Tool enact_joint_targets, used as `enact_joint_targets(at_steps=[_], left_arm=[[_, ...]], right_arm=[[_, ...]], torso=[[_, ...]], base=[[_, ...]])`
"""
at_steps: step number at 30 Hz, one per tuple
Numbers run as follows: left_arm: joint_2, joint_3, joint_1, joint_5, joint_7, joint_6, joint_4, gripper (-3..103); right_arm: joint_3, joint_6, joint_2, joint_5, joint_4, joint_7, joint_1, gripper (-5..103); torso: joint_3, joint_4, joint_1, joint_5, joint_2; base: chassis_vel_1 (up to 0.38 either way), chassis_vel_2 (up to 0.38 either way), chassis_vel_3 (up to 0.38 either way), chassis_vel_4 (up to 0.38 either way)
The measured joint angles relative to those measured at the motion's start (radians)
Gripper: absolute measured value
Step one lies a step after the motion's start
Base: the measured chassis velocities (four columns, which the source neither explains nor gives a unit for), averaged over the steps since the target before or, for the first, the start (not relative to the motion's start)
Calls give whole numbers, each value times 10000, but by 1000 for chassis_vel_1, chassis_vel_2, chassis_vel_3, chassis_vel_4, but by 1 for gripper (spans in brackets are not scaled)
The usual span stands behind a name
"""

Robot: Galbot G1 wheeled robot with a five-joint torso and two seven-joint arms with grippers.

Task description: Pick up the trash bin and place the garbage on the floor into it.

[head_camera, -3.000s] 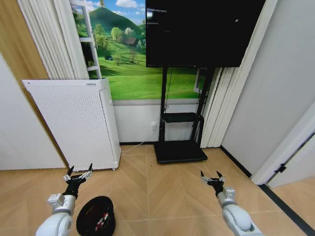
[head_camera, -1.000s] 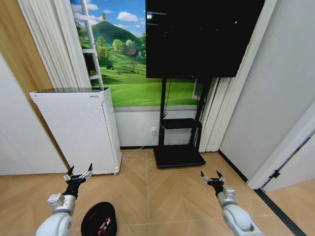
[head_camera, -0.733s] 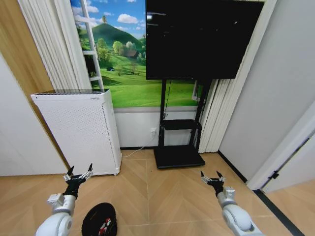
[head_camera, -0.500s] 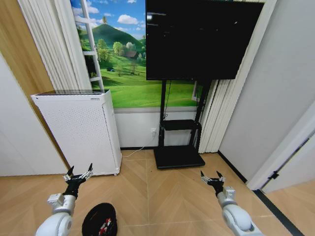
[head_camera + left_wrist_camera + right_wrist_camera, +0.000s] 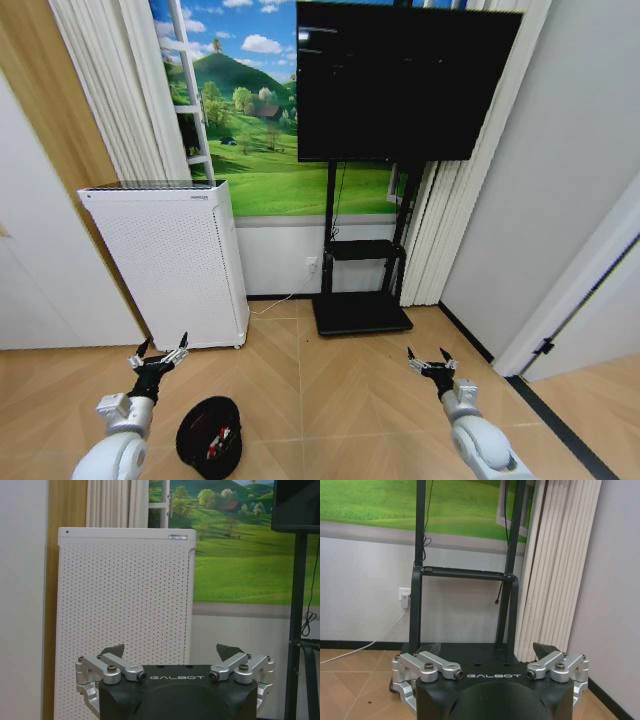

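View drawn back — round black trash bin (image 5: 210,450), red scraps (image 5: 214,445) inside; both jaws apart, empty.

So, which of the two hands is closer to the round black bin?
The left hand: the small round black mesh bin sits just beside it, far from the right hand.

The bin (image 5: 210,449) stands on the floor (image 5: 340,400) near the picture's lower edge, scraps (image 5: 216,443) inside it. The left gripper (image 5: 158,354) hangs just left of it, the right gripper (image 5: 431,362) well apart to the right. Behind, the appliance (image 5: 170,265) stands left of the TV stand (image 5: 362,290), both against the wall (image 5: 280,255).
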Motion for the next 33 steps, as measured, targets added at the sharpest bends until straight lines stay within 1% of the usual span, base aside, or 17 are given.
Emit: enact_joint_targets(at_steps=[1,4,10,11,16,18,20,21,22,24,25,26,29,30,31,32,33], left_arm=[[0,1,0,0,4,0,-1,100],[0,1,0,0,3,0,-1,100],[1,-2,-2,0,-5,-1,-3,100],[0,0,0,0,-1,-1,-3,100],[-1,-1,0,0,-4,-1,-3,100],[0,-2,0,1,-4,-2,-3,100],[-1,0,-1,0,-2,-2,-2,100],[0,0,-1,1,4,-3,-5,100],[-1,2,1,1,0,-2,-2,100],[-1,0,2,1,-2,-2,1,100],[0,0,-2,1,6,-3,-3,100],[0,1,0,0,0,-3,-1,100],[-1,1,1,0,-3,-1,3,100],[1,2,-2,0,7,-2,-3,100],[1,-2,-3,1,4,-4,-3,100],[0,2,0,0,1,-3,0,100],[0,2,0,0,1,-3,0,100]], right_arm=[[0,0,0,0,0,0,0,100],[1,0,0,0,1,1,0,100],[0,-1,0,0,0,0,-1,100],[1,0,-1,0,2,0,1,100],[0,1,-1,0,2,1,0,100],[-1,-1,0,0,1,0,-3,100],[1,1,-1,0,3,1,1,100],[0,0,0,0,2,0,0,100],[0,1,0,0,1,1,-2,100],[0,0,0,0,2,1,0,100],[-1,0,1,0,1,0,-1,100],[-1,0,0,0,-1,1,-2,100],[0,1,-1,0,2,1,1,100],[0,1,0,0,1,1,0,100],[-2,0,1,1,-1,0,-1,100],[2,1,0,0,0,2,1,100],[2,1,0,0,0,2,1,100]], torso=[[-4,-9,-2,11,-5],[-10,-5,-6,-5,-12],[-15,-6,-8,10,-25],[-17,-4,-10,-7,-25],[-22,-4,-15,16,-31],[-22,-6,-15,11,-34],[-24,-4,-16,-15,-35],[-26,-6,-19,22,-39],[-26,-6,-18,-8,-42],[-29,-1,-21,-1,-44],[-29,-7,-18,26,-46],[-29,-5,-19,2,-49],[-30,0,-20,-16,-49],[-31,-7,-20,22,-50],[-31,-8,-19,30,-52],[-32,-5,-20,-10,-51],[-32,-5,-20,-10,-51]], base=[[262,-239,-273,240],[269,-269,-270,262],[314,-329,-301,313],[368,-375,-333,365],[377,-365,-377,364],[362,-391,-342,377],[389,-349,-342,361],[345,-374,-388,352],[336,-362,-350,352],[336,-327,-322,334],[353,-327,-344,347],[332,-348,-344,343],[345,-361,-354,343],[352,-339,-359,340],[360,-339,-359,361],[342,-377,-335,361],[342,-377,-335,361]])
